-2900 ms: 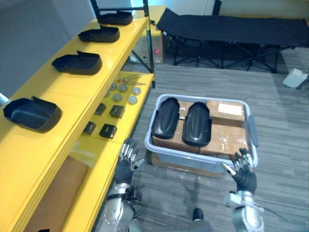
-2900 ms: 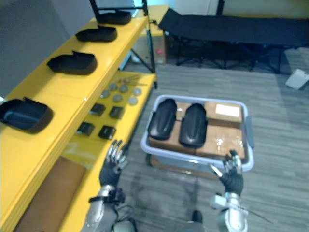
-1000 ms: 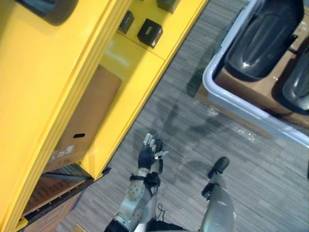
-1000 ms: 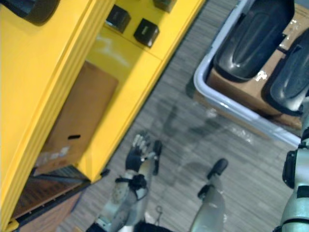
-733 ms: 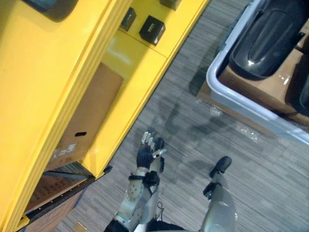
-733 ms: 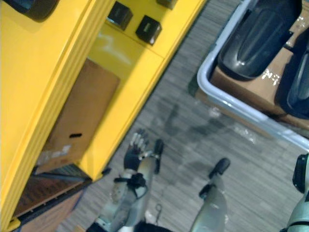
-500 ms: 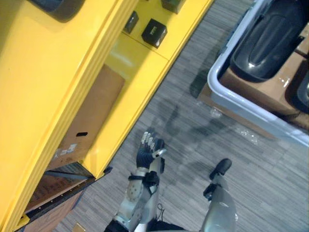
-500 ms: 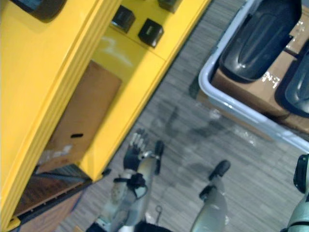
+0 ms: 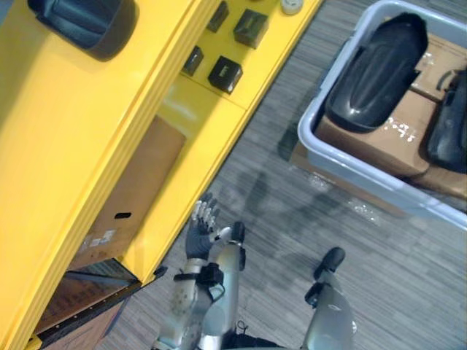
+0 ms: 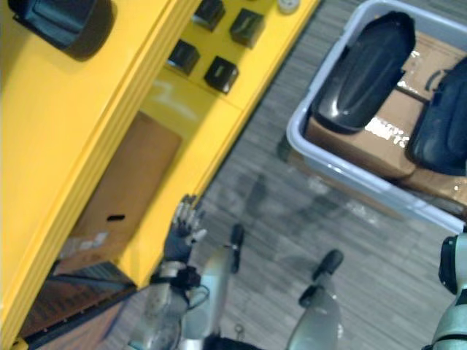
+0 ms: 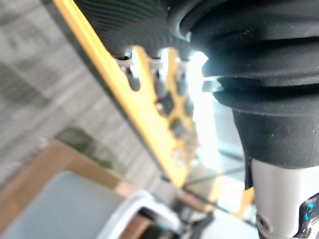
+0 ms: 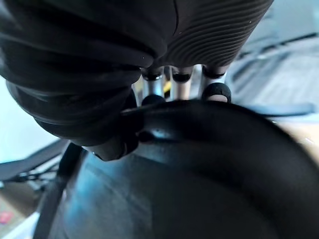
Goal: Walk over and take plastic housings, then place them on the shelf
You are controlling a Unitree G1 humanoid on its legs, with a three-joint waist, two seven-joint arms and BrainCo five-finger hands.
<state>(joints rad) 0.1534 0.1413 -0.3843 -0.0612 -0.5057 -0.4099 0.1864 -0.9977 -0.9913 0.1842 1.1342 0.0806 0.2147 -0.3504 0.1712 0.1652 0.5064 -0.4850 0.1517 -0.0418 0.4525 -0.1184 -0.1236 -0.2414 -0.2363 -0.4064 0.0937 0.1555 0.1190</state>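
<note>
Left hand (image 9: pixel 200 232), fingers straight, hovers beside the yellow shelf (image 9: pixel 95 124).

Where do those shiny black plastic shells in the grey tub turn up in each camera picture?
Left eye view: two black plastic housings upper right, in the grey plastic tub.
Right eye view: upper right again.
Left wrist view: too blurred to tell.
Right wrist view: one black plastic housing, close against the right hand.
Shared landmark: the yellow shelf.
</note>
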